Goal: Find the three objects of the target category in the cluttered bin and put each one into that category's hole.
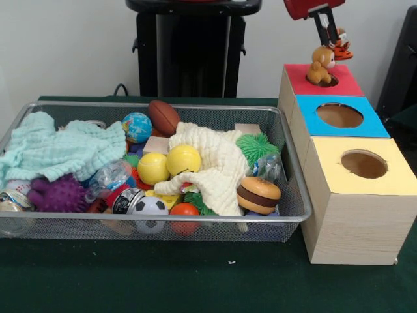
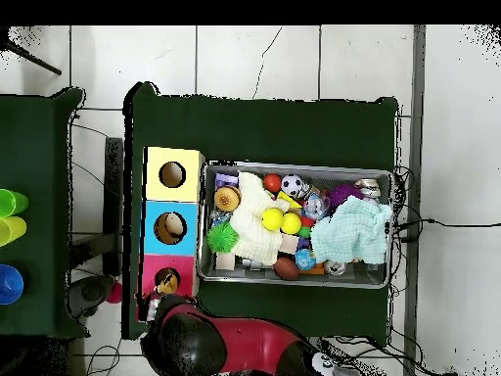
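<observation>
Jaws above monkey toy (image 1: 320,64) in red hole (image 1: 324,81)

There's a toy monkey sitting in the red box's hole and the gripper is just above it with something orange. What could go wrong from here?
1. The monkey sits half out of the red hole and may block it, so the next toy could jam or roll off.
2. The gripper hangs close above with an orange striped toy in its jaws; pushing down could wedge the monkey or shift the red box.

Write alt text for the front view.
A brown monkey toy sits in the red box's hole, with the robot's pincer just above it. Left of the boxes, a wire bin holds balls, cloths and a toy burger.
</observation>
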